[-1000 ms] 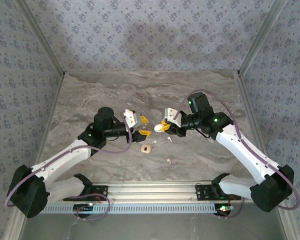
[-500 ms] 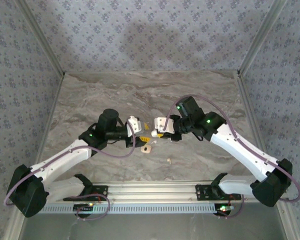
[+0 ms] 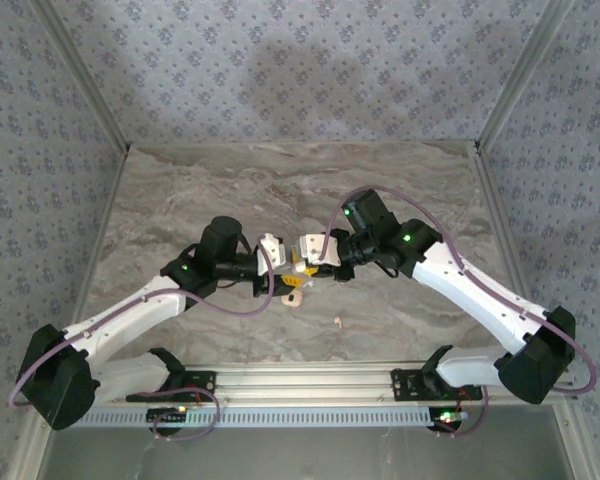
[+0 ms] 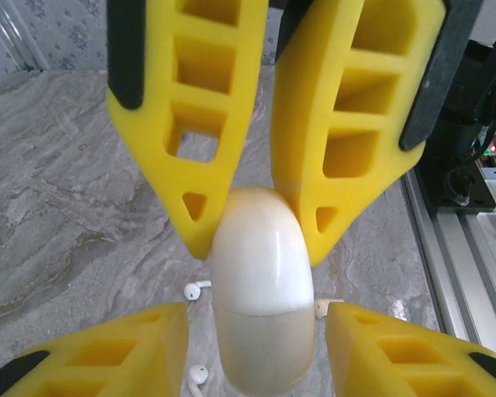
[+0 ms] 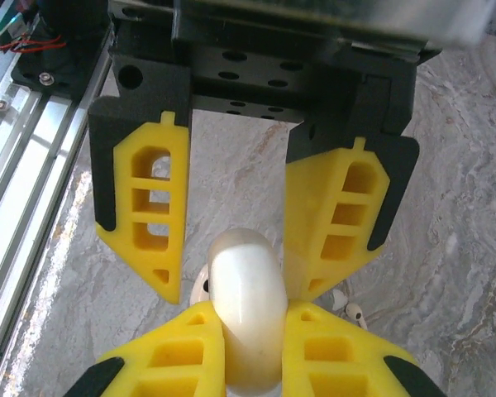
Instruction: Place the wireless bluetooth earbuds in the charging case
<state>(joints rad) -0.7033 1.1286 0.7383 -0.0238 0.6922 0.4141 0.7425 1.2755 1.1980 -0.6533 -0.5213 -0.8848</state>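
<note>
The left arm (image 3: 130,310) and the right arm (image 3: 480,290) are built alike: white shell links, black rounded joint housings (small green lights glow on several), and a chunky black base (image 3: 55,385) each. A thin purplish cable (image 3: 242,311) loops loosely along every arm. The left hand (image 4: 256,310) and the right hand (image 5: 256,308) have yellow plastic fingers (image 4: 174,124) with rectangular and triangular cut-outs, black backing strips, and a black mount plate (image 5: 256,74) dotted with small holes
</note>
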